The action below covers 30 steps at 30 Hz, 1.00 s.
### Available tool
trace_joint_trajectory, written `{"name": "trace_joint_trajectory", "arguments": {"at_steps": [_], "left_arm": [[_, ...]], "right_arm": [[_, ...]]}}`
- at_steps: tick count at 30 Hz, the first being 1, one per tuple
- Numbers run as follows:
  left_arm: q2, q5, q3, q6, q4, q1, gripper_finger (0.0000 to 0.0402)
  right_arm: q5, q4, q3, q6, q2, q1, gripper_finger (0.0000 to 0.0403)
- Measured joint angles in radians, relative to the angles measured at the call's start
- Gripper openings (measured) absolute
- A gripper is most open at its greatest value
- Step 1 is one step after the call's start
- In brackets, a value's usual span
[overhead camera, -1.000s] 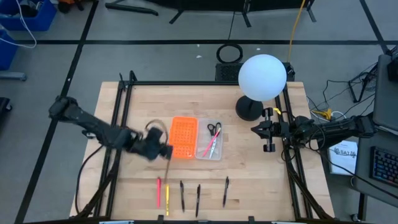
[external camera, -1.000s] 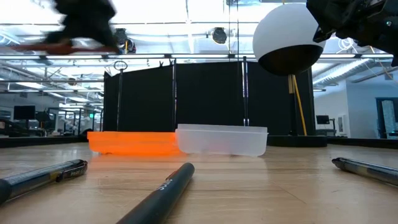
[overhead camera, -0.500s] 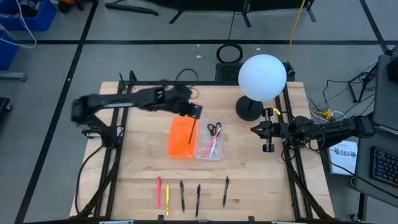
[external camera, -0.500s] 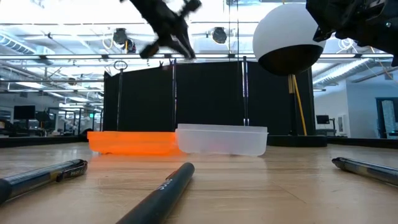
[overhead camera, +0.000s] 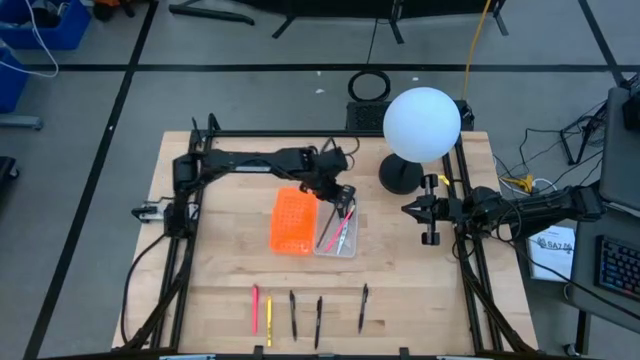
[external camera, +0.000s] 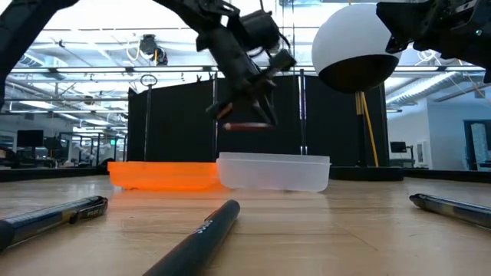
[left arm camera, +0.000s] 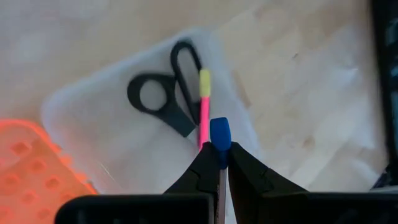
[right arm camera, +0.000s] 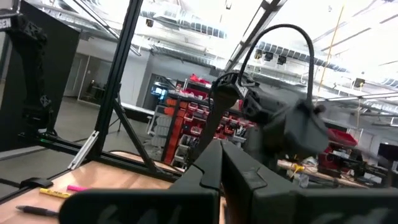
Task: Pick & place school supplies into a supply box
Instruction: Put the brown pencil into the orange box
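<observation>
- The surface [overhead camera: 400, 270] is pale wood with a smooth, dull look.
- The supply box [overhead camera: 352, 247] is clear, cloudy plastic.
- The orange tray [overhead camera: 290, 222] is bright plastic full of little holes.

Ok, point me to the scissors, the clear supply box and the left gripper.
scissors [left arm camera: 155, 96]: left wrist view, on the black handle loop.
supply box [external camera: 274, 174]: low view, on its clear front wall.
left gripper [left arm camera: 219, 163]: left wrist view, between the fingertips, shut on a blue-capped pen.

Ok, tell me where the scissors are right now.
In the high view the scissors lie in the far end of the clear supply box, mid-table, just right of the orange perforated piece, beside a pink pen and under the left gripper.
</observation>
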Motion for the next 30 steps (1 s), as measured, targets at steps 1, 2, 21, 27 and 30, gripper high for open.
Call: {"name": "trace_joint_trajectory", "arguments": {"at_steps": [1, 2, 21, 27, 30], "left_arm": [[0.014, 0.006, 0.001, -0.007, 0.001, -0.001, 0.0019], [0.024, 0.008, 0.001, -0.009, -0.001, -0.001, 0.0019], [0.039, -0.033, -0.002, -0.059, -0.025, 0.022, 0.0019], [0.039, -0.087, -0.002, -0.085, -0.019, 0.024, 0.0019], [0.039, -0.097, -0.003, -0.104, -0.030, 0.023, 0.0019]], "right_arm": [[0.000, -0.001, 0.000, 0.001, 0.000, 0.000, 0.0000], [0.000, -0.002, 0.000, 0.001, 0.000, 0.000, 0.0000], [0.000, -0.005, 0.000, 0.004, 0.000, 0.000, 0.0000], [0.000, -0.005, 0.000, 0.004, 0.000, 0.000, 0.0000], [0.000, -0.005, 0.000, 0.004, 0.000, 0.000, 0.0000]]}}
